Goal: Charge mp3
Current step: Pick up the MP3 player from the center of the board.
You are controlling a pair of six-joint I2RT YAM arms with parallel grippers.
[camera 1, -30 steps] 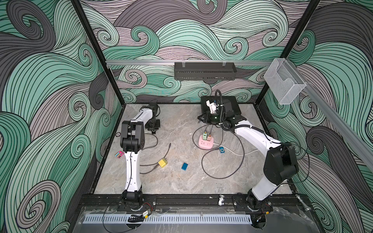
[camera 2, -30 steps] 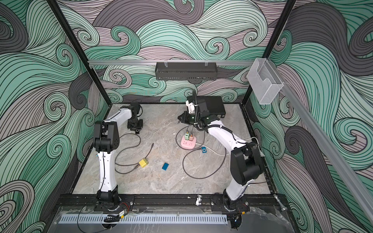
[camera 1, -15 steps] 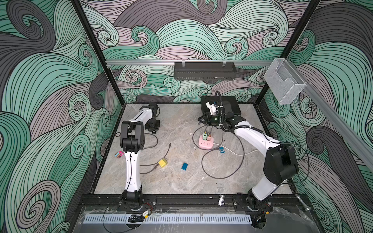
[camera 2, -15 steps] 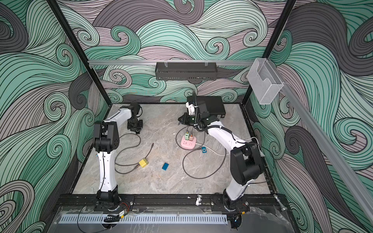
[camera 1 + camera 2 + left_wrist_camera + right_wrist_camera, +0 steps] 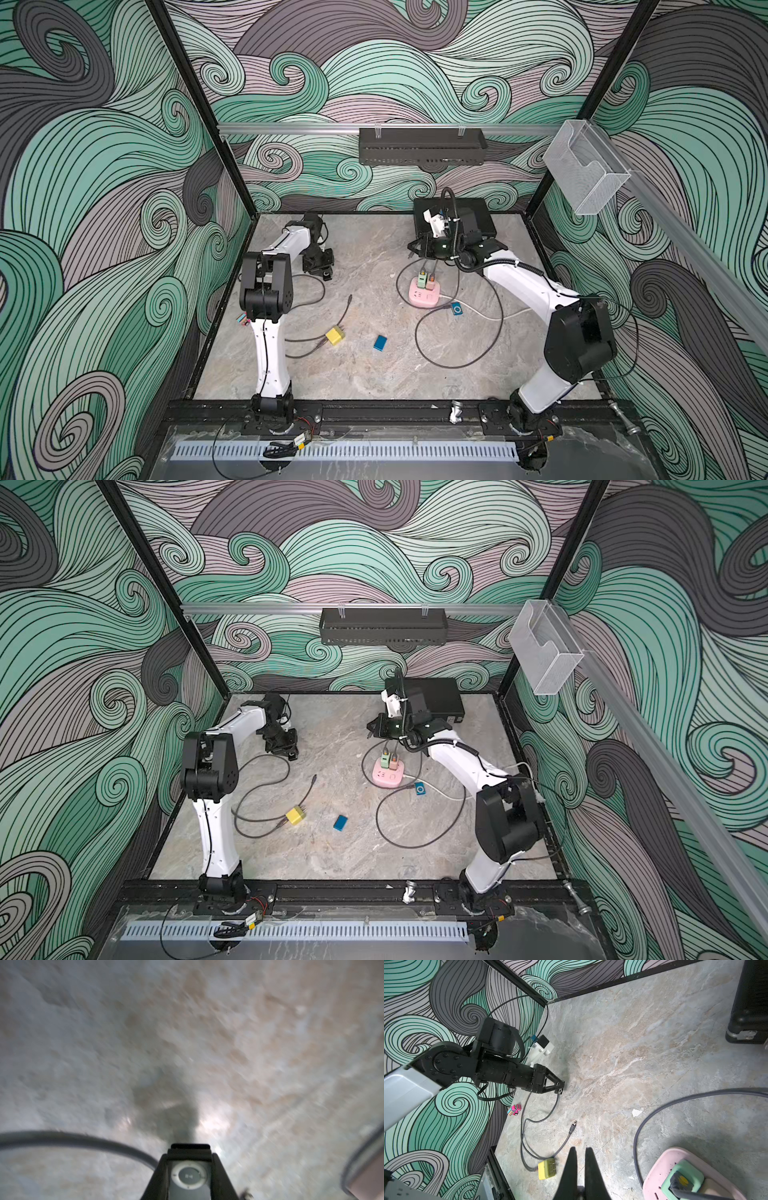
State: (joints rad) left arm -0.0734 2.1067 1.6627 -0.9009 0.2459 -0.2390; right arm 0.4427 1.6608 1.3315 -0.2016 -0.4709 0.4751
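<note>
At the far-left end of the grey marbled tabletop (image 5: 374, 374), in both top views, the left gripper (image 5: 327, 272) sits low with its tips at the surface; its load is too small to read there. The right gripper (image 5: 412, 248) hangs over the pink oval power strip (image 5: 423, 296). A grey charging cable (image 5: 345, 313) ends in a small free plug (image 5: 351, 297) mid-table, well apart from both grippers, and its yellow cube wall charger (image 5: 335, 336) lies loose, not in the strip. No socket, no charge. A small blue square player (image 5: 456, 309) lies just beside the strip, so the wrong device could get picked. Left wrist view, blurred: the dark flat mp3 player with a silver click wheel (image 5: 189, 1177) sits between the black fingers (image 5: 158, 1178), which press on both long sides in a narrow pinch. Port end not visible. If it faces into the jaws, the plug can't enter. A thin body in a side pinch may pivot or pop out under insertion push. Cable passes close by, snag risk. Right wrist view: right gripper's fingers are nearly together on the thin plug end of another grey cable. It must stay closed to keep that plug. The free plug mid-table lies flat, is tiny and is likely to skid.
</note>
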